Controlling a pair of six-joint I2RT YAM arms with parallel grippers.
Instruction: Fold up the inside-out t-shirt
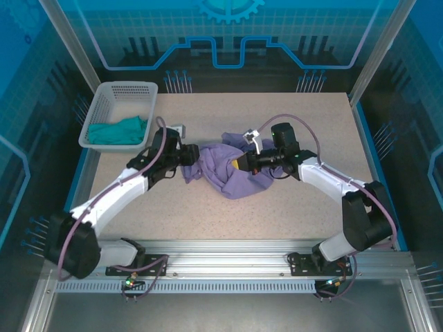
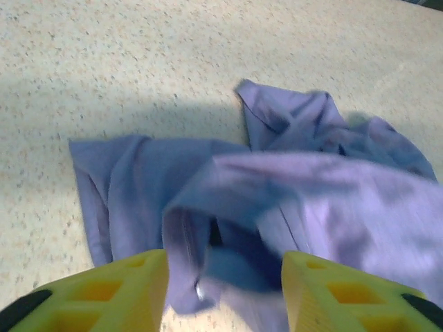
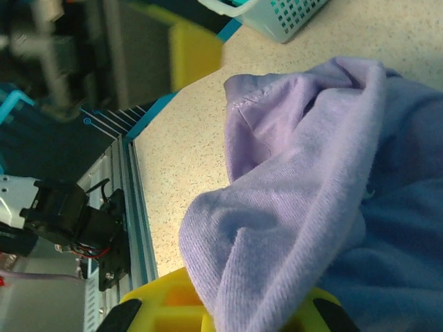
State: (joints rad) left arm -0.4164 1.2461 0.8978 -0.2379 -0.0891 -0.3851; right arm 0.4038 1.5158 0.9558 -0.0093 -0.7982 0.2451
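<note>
t-shirt point(image 1: 228, 181) bunched | right jaws clamped on it | left jaws parted

We are clamping a thick fold of the inside-out t-shirt point(image 3: 311, 173) in our right gripper point(image 3: 242, 315), its yellow fingers point(image 3: 169, 299) pressing together on the lavender cloth. The fabric is bunching up over the speckled table point(image 3: 187, 138), a mesh basket point(image 3: 291, 17) sitting beyond it near the table's edge.
</note>
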